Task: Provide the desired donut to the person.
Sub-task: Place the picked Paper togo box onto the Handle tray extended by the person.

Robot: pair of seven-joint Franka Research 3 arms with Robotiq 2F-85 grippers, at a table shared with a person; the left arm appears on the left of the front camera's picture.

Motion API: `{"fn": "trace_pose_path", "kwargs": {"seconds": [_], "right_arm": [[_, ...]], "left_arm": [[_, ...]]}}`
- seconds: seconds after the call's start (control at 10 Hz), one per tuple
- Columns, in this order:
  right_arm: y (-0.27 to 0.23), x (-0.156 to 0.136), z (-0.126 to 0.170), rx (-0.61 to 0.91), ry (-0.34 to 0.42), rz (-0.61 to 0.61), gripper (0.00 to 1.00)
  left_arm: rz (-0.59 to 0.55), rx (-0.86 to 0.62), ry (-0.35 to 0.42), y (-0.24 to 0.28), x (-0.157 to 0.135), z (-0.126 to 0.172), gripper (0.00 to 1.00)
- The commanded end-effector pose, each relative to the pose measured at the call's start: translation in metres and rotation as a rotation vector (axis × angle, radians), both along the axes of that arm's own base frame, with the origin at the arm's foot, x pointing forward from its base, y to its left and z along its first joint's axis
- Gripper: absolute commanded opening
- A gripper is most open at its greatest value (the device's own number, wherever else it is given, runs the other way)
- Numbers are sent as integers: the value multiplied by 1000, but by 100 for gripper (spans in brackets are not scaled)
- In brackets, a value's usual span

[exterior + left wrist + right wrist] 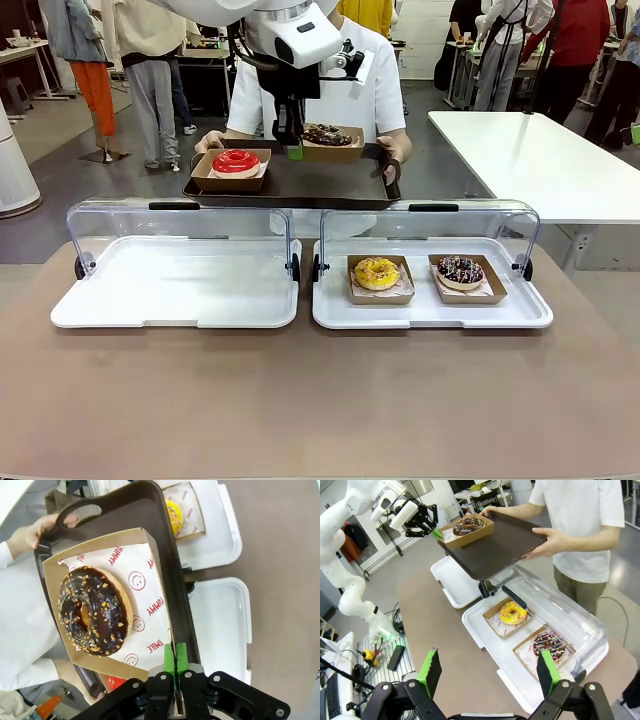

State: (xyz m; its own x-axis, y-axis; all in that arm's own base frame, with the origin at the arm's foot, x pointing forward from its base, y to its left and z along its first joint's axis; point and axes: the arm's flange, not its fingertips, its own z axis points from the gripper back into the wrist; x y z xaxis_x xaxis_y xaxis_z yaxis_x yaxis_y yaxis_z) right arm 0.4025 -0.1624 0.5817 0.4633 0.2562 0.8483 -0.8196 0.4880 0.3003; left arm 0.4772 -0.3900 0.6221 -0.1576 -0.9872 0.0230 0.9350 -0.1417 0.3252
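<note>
The person (345, 95) in a white shirt holds a dark tray (300, 190) with both hands at the table's far side. On it sits a red-glazed donut (236, 161) in a cardboard box, and above the tray is a chocolate donut with nut bits (92, 612) in another box (145, 570). My left gripper (175, 655) is shut on the near edge of that chocolate donut's box, which is held just above the tray (172, 580). My right gripper (489, 672) hangs open and empty above the table, back from the display trays.
Two white display trays with raised clear lids lie on the brown table. The left one (175, 300) holds nothing. The right one (430, 315) holds a yellow-glazed donut (377, 273) and a sprinkled chocolate donut (460, 271). Bystanders and a white table (540, 160) stand behind.
</note>
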Motion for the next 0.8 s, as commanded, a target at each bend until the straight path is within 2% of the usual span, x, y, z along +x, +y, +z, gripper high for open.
{"fn": "trace_pose_path", "kwargs": {"seconds": [0.0, 0.1, 0.4, 0.7], "right_arm": [[1, -1, -1, 0, 2, 2, 100], [1, -1, -1, 0, 2, 2, 100], [1, -1, -1, 0, 2, 2, 100], [1, -1, -1, 0, 2, 2, 100]], "left_arm": [[30, -21, 4, -14, 24, -4, 1], [12, -52, 44, -14, 37, -12, 1], [9, -70, 80, -6, 64, -27, 1], [8, -59, 108, -4, 70, -39, 1]]}}
